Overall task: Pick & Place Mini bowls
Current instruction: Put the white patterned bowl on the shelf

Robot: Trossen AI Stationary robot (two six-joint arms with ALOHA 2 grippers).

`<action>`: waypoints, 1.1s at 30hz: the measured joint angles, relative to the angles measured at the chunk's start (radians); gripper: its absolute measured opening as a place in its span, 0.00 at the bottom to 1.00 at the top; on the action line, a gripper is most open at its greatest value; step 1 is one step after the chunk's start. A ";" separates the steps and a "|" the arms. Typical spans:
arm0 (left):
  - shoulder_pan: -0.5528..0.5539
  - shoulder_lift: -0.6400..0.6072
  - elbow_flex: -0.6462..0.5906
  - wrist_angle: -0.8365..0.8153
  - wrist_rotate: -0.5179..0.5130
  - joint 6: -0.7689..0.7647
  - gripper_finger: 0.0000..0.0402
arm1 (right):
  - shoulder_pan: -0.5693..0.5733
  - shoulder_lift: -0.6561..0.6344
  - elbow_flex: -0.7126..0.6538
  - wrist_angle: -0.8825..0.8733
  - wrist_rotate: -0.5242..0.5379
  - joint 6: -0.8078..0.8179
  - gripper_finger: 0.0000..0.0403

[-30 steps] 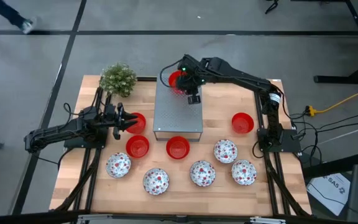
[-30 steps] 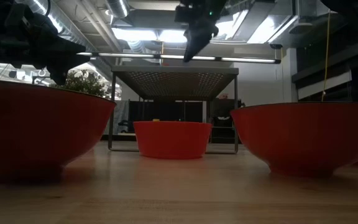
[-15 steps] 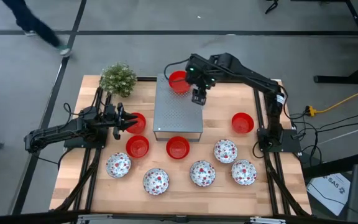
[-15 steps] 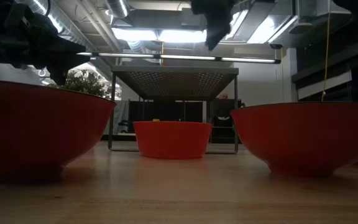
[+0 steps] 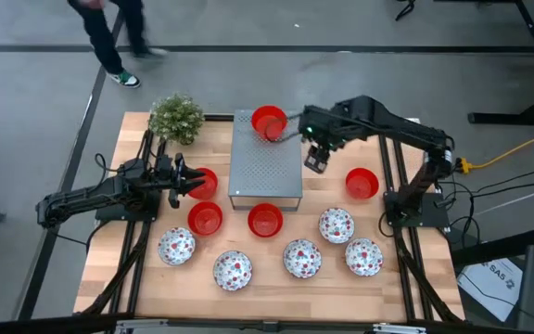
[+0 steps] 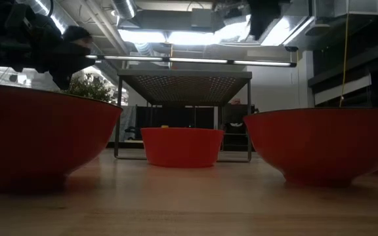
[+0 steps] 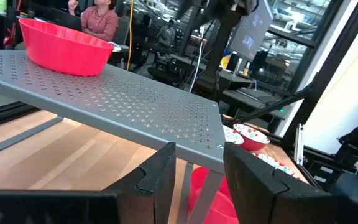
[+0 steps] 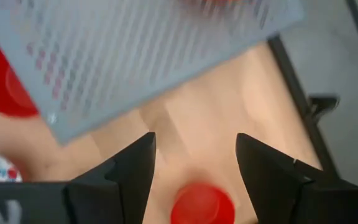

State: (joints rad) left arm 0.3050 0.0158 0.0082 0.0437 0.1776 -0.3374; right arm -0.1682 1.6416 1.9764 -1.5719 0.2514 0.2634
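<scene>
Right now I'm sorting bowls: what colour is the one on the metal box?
Plain red bowl, clearest in the high view.

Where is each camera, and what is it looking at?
High view: above, looking down at the table, both arms.
Low view: at tabletop height, facing red bowls and the metal stand.
Left wrist view: on the left arm, its open fingers, facing the stand.
Right wrist view: on the right arm, open fingers, looking down.
Shared: the red bowl on the stand.

No text, label or number can be read anywhere in view.
</scene>
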 joint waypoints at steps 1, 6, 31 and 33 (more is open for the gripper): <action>0.000 0.000 0.000 0.000 0.000 0.000 0.32 | 0.015 -0.026 -0.042 0.001 0.000 0.021 0.55; 0.000 0.000 0.000 0.000 0.000 0.000 0.32 | 0.116 -0.147 -0.271 0.031 -0.005 0.129 0.55; 0.000 0.000 0.000 0.001 0.000 0.000 0.32 | 0.555 -0.255 -0.858 0.543 -0.148 0.498 0.55; 0.000 0.000 0.000 0.001 0.000 0.000 0.32 | 0.567 -0.241 -0.867 0.548 -0.146 0.500 0.55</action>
State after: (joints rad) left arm 0.3046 0.0157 0.0082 0.0448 0.1776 -0.3374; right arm 0.3983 1.4009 1.1095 -1.0240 0.1053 0.7631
